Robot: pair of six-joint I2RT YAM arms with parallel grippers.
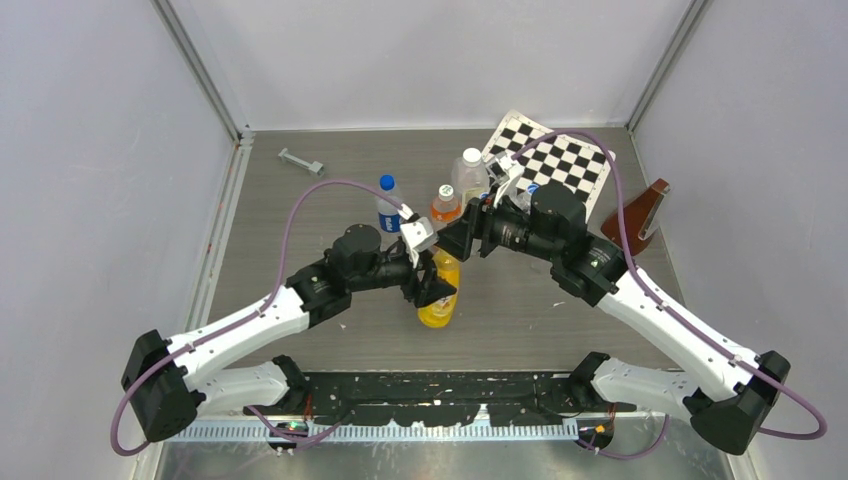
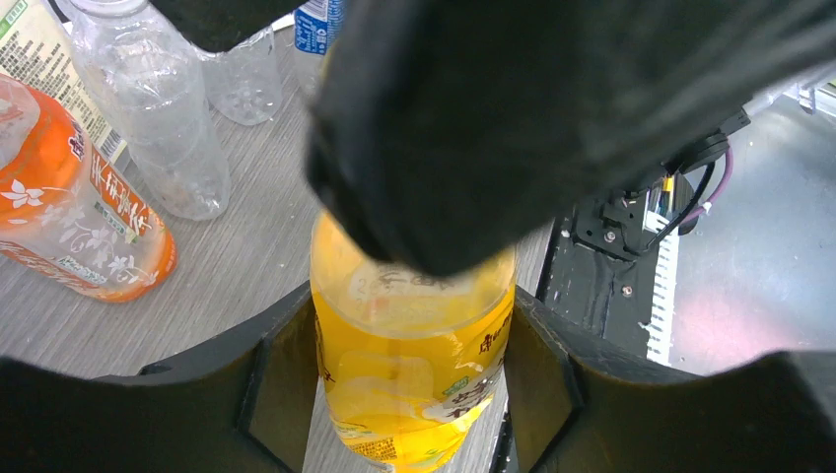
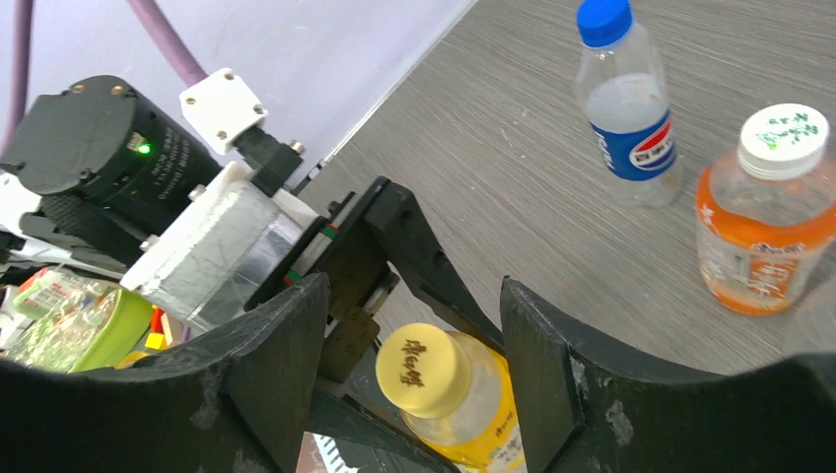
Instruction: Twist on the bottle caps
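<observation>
The yellow-orange juice bottle (image 1: 438, 303) (image 2: 414, 365) is held tilted in the air over the table's middle. My left gripper (image 1: 432, 285) (image 2: 409, 379) is shut on its body, with a finger pressed on each side. The yellow cap (image 3: 422, 370) sits on its neck. My right gripper (image 1: 465, 236) (image 3: 412, 360) hovers over that cap, open, with a gap between each finger and the cap. The Pepsi bottle (image 1: 388, 208) (image 3: 631, 128) stands farther back with the blue cap (image 3: 603, 20) on it.
An orange-drink bottle (image 1: 446, 205) (image 3: 754, 246) (image 2: 69, 217) with a white cap stands just behind the juice bottle. Clear bottles (image 1: 470, 175) (image 2: 163, 108) stand beside it. At the back right lie a checkerboard (image 1: 560, 160) and a brown object (image 1: 650, 210). A metal part (image 1: 300, 161) lies back left.
</observation>
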